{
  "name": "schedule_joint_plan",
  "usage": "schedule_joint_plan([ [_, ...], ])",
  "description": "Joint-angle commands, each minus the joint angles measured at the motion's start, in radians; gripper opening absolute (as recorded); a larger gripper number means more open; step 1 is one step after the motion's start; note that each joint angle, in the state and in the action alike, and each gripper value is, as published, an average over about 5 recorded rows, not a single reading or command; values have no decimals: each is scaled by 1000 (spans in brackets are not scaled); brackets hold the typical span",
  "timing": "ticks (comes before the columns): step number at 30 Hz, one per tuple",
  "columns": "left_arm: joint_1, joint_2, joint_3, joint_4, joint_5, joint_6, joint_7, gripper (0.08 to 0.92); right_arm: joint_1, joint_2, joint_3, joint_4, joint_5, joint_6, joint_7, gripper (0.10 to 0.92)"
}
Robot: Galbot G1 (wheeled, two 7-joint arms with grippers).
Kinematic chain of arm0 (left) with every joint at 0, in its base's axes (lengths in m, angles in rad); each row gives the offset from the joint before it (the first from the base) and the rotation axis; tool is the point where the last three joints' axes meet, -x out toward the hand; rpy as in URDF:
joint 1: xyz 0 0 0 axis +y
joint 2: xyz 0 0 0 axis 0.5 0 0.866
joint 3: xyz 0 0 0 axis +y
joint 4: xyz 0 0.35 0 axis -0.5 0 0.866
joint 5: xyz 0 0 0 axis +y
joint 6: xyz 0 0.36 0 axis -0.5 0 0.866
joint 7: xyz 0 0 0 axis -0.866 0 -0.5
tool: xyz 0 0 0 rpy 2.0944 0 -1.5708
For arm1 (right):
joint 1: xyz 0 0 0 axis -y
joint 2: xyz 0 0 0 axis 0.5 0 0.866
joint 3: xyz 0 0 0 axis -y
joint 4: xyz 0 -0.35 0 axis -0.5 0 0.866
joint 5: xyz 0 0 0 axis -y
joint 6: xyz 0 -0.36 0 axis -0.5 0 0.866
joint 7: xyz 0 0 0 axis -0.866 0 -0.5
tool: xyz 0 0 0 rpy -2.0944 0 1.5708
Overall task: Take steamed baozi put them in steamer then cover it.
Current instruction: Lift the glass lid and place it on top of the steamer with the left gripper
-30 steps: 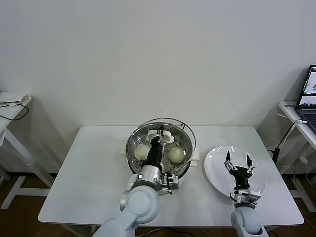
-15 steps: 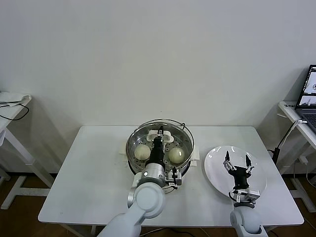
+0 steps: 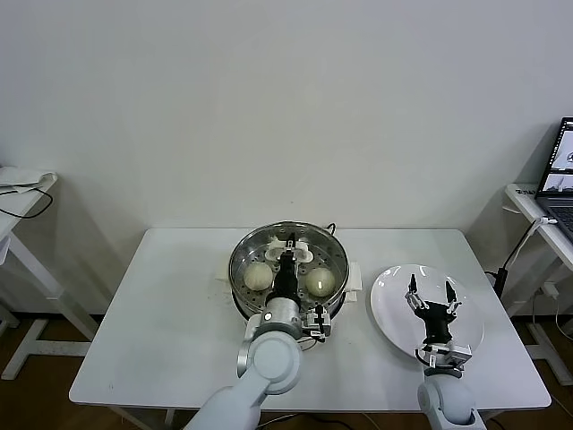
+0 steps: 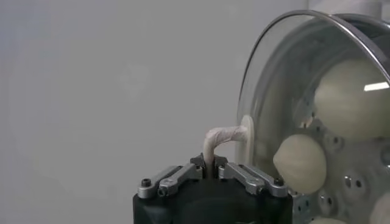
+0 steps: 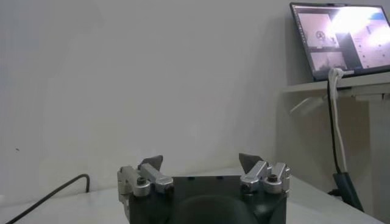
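Observation:
The steel steamer [image 3: 242, 260] stands at the table's middle on its cream-white base. Two steamed baozi [image 3: 258, 275] [image 3: 320, 280] show through the glass; the left wrist view shows three [image 4: 300, 163]. The clear glass cover [image 3: 333, 246] lies nearly flat over the steamer's rim. My left gripper [image 3: 290, 248] is shut on the cover's white handle [image 4: 220, 139] at its centre. My right gripper [image 3: 431, 296] is open and empty above the white plate [image 3: 394, 309] at the right.
The white plate is bare. A black cable runs behind the steamer. Side tables stand at the far left [image 3: 22, 193] and far right, the right one with a laptop [image 3: 560, 175].
My left gripper has lowered the cover from a tilted, raised position to nearly flat on the steamer. The right arm has not moved.

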Motion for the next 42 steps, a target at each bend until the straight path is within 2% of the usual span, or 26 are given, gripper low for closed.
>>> schedule_joint_plan([
  [1, 3, -8, -3, 21, 21, -3, 2, 195, 1, 1, -1, 0, 1, 0, 0, 823],
  [29, 25, -33, -19, 44, 61, -27, 2, 196, 5, 2, -2, -3, 6, 0, -1, 823],
  [32, 30, -32, -20, 37, 62, -26, 2, 229, 5, 2, -4, -3, 5, 0, -1, 823],
  [42, 57, 8, -20, -60, 44, -21, 12, 509, 2, 4, -6, 1, 3, 0, -2, 823],
])
